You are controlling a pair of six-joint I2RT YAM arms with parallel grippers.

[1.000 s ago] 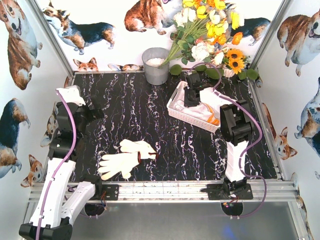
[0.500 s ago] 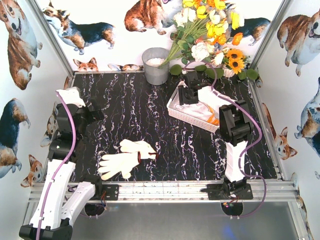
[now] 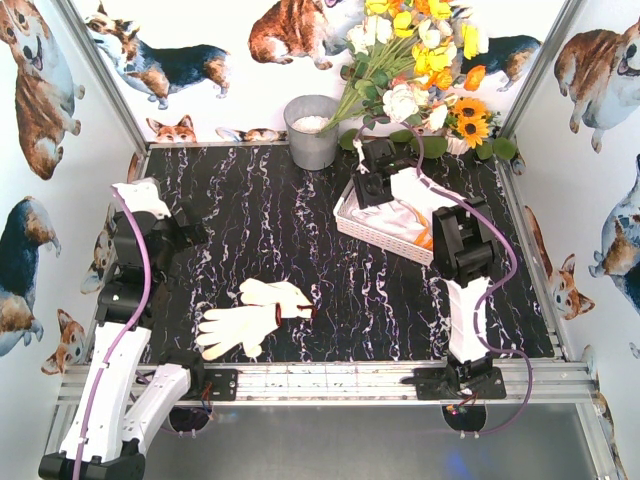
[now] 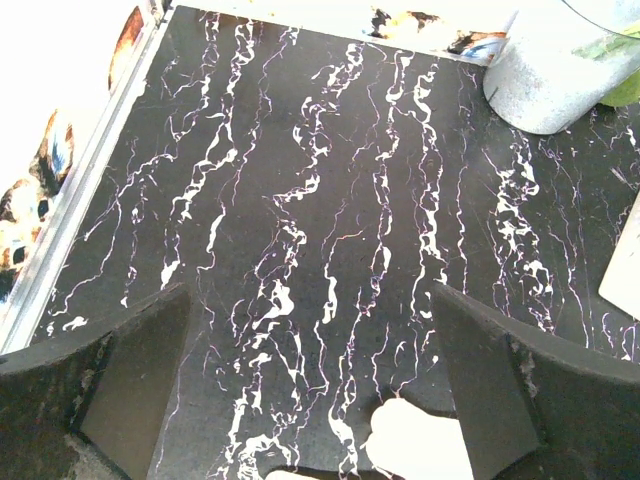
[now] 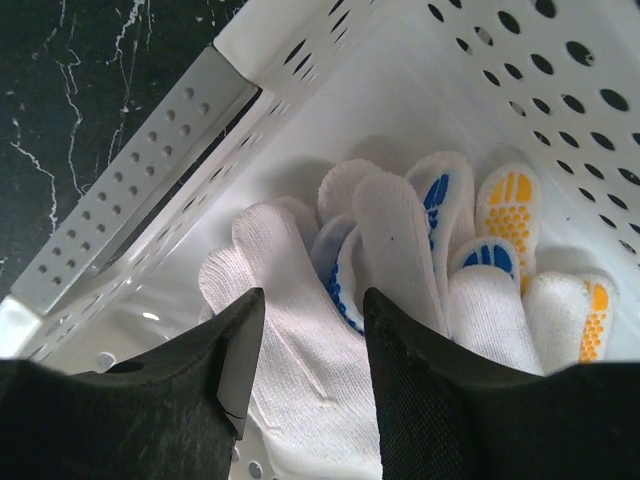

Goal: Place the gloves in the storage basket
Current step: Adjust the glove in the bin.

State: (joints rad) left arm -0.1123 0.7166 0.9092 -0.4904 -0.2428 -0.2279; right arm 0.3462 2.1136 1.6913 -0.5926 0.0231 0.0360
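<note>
Lifted back toward the storage basket's (image 5: 150,200) far end, right hand (image 5: 312,305) hangs part-open, empty, over gloves (image 5: 390,230) piled inside; two more gloves (image 3: 250,315) lie on the desk (image 3: 250,220); left hand (image 4: 310,340) gapes wide.

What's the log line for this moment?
right fingers open above basket | gloves inside | left fingers open over table | two gloves on table

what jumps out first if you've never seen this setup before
A bright bouquet of yellow, white and orange flowers stands at the far right corner. Two cream-white knit gloves lie near the front of the black marble-pattern table. The right gripper hangs open over the white slotted plastic basket, which holds more gloves with blue and yellow dotted fingertips.
</note>
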